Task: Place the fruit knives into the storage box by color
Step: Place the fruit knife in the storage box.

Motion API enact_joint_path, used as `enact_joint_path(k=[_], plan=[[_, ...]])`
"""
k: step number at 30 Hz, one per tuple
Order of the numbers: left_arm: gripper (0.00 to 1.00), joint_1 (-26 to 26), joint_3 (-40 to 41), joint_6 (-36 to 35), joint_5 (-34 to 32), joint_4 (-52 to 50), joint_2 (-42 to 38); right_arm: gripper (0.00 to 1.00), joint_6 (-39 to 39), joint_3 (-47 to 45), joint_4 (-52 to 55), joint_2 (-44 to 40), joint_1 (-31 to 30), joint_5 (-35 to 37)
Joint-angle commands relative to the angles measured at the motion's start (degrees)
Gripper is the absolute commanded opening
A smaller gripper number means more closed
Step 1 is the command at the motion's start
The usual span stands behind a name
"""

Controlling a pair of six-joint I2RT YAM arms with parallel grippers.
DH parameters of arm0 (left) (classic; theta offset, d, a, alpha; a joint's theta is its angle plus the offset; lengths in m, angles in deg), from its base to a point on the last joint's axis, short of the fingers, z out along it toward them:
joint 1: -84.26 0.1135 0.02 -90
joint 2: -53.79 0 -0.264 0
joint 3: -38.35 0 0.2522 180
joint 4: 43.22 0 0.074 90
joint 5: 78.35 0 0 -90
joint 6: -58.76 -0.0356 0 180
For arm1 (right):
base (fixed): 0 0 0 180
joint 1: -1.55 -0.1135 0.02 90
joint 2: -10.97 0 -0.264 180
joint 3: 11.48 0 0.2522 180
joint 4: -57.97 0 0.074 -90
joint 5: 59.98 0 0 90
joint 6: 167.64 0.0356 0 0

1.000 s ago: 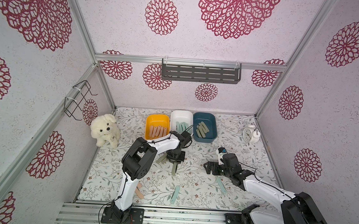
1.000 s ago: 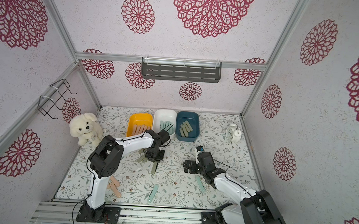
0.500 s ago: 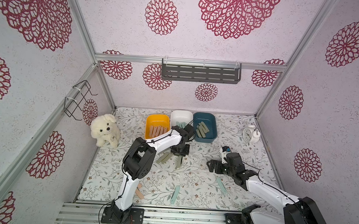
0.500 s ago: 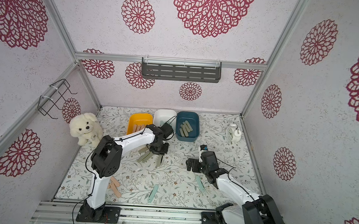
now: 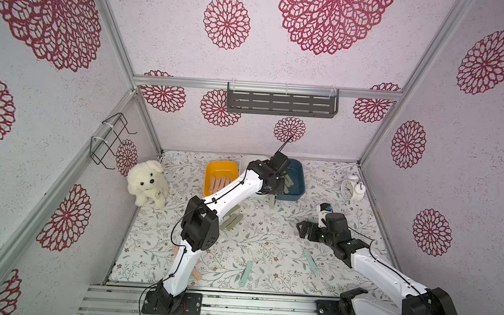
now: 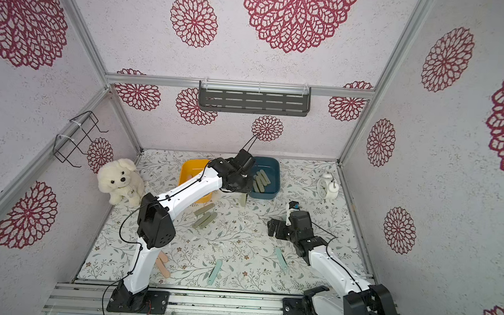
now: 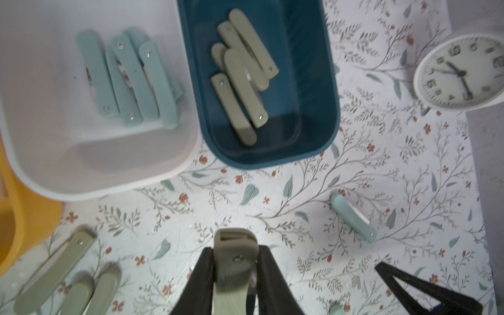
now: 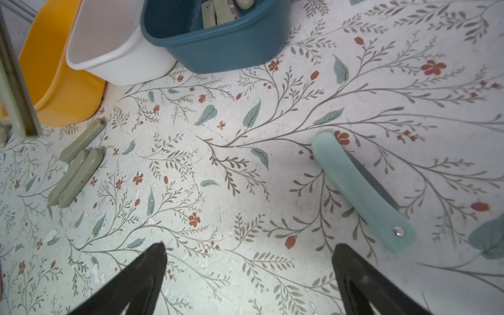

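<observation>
**Sage knife pinched by the blue box**

Along the mat's (image 6: pixel 239 241) back edge: yellow box (image 5: pixel 221 163) with peach knives (image 5: pixel 220 182), white box (image 7: pixel 41 109) with mint knives (image 7: pixel 128 79), blue box (image 7: pixel 313 81) with sage knives (image 7: pixel 242 81). Left gripper (image 7: pixel 236 249) is clamped on a sage-green knife (image 7: pixel 231 283) right by the blue box's front wall. Sage trio (image 6: pixel 203 218) lies mid-mat, peach trio (image 6: pixel 162 263) near the front-left corner, two mint strays (image 6: pixel 215 271) by the front edge. Right gripper (image 8: pixel 251 246) is spread wide, a lone mint knife (image 8: pixel 362 191) just beside it. Alarm clock (image 5: pixel 351 188) back right.
</observation>
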Motion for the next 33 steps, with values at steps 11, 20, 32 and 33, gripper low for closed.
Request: enact_joint_path(k=[11,20,32,33], plan=[[0.14,-0.1,-17.2,-6.6,-5.7,17.7,14.9,0.99,-1.2,1.3,3.2,-3.1,1.6,-1.4],[0.18,0.1,-19.0,-9.3,-8.8,23.9,20.5,0.99,1.4,-1.0,2.9,-3.4,1.8,-1.1],[0.27,0.3,-19.9,-11.1,-9.9,25.0,23.6,0.99,4.3,-3.0,7.5,-2.4,1.9,-1.4],[0.29,0.3,-19.9,-10.7,-9.8,24.4,23.2,0.99,5.1,-3.4,7.7,-2.7,1.8,-2.0]])
